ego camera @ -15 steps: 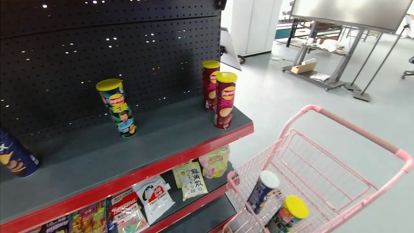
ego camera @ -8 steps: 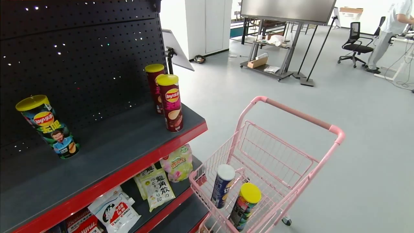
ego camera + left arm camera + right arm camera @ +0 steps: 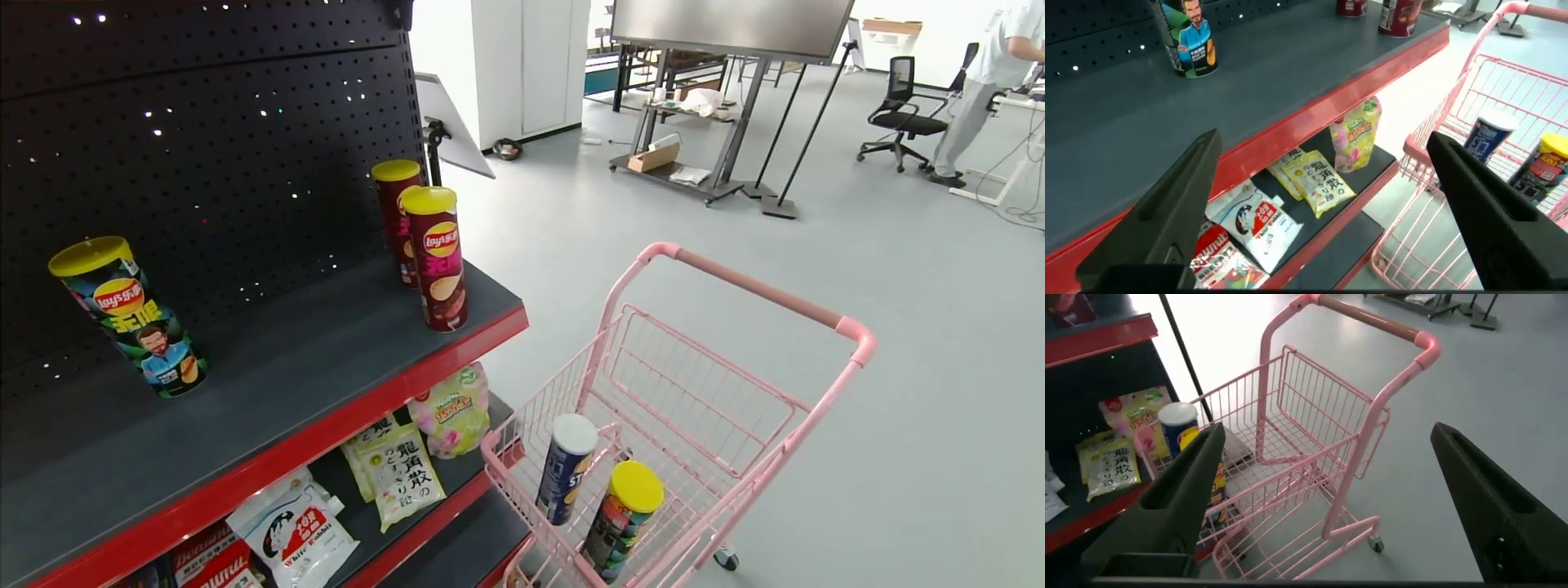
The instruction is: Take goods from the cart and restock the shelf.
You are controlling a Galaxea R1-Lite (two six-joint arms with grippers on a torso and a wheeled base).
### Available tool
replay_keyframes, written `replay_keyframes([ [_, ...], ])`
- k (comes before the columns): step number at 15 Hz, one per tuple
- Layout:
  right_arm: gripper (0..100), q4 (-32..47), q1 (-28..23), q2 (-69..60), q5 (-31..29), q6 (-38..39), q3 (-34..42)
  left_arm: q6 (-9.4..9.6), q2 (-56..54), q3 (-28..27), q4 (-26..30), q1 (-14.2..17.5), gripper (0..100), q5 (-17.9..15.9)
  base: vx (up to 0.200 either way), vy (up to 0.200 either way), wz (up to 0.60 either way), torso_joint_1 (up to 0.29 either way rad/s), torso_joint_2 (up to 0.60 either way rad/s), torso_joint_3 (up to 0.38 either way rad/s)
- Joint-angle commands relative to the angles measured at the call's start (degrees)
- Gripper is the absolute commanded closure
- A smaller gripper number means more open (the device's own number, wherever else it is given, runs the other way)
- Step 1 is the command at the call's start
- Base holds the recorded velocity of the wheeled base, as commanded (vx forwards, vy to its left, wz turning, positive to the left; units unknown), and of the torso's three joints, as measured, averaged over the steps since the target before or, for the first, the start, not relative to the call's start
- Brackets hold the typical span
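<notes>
Blue chip canister (image 3: 563,478) in pink cart (image 3: 759,286) looks light, stiff, slippery; probably best grasped mid-body; left gripper (image 3: 1323,139) and right gripper (image 3: 1327,429) both spread wide.

The left hand (image 3: 1323,137) has dark, tapered fingers (image 3: 1167,212).

Blue can (image 3: 562,478), yellow-lidded can (image 3: 633,488) — in cart (image 3: 759,287)
</notes>
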Motion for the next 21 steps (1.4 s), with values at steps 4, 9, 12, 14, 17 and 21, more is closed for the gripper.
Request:
replay_keyframes([
  [4,0,-0.01,-0.03,0.07,-0.03,0.04,0.00,-0.09,-0.02,0.01,0.02,-0.04,0,-0.01,0.000,0.000,0.00,-0.046,0.10,0.060],
  [9,0,-0.01,-0.03,0.07,-0.03,0.04,0.00,-0.09,-0.02,0.01,0.02,0.05,0,-0.01,0.000,0.000,0.00,-0.145,0.34,0.196],
  [12,0,-0.01,-0.03,0.07,-0.03,0.04,0.00,-0.09,-0.02,0.01,0.02,0.05,0,-0.01,0.000,0.000,0.00,-0.145,0.35,0.201],
  [14,0,-0.01,-0.12,0.07,-0.03,0.13,0.00,-0.09,-0.02,0.01,0.02,0.05,0,-0.01,0.000,0.000,0.00,-0.154,0.35,0.205],
  [17,0,-0.01,-0.03,0.07,-0.03,0.13,0.00,-0.09,-0.02,0.01,0.02,0.05,0,-0.01,0.000,0.000,0.00,-0.147,0.35,0.211],
  [21,0,-0.01,-0.12,0.07,-0.03,0.22,0.00,-0.18,-0.02,0.01,0.02,-0.04,0,-0.01,0.000,0.000,0.00,-0.138,0.37,0.221],
])
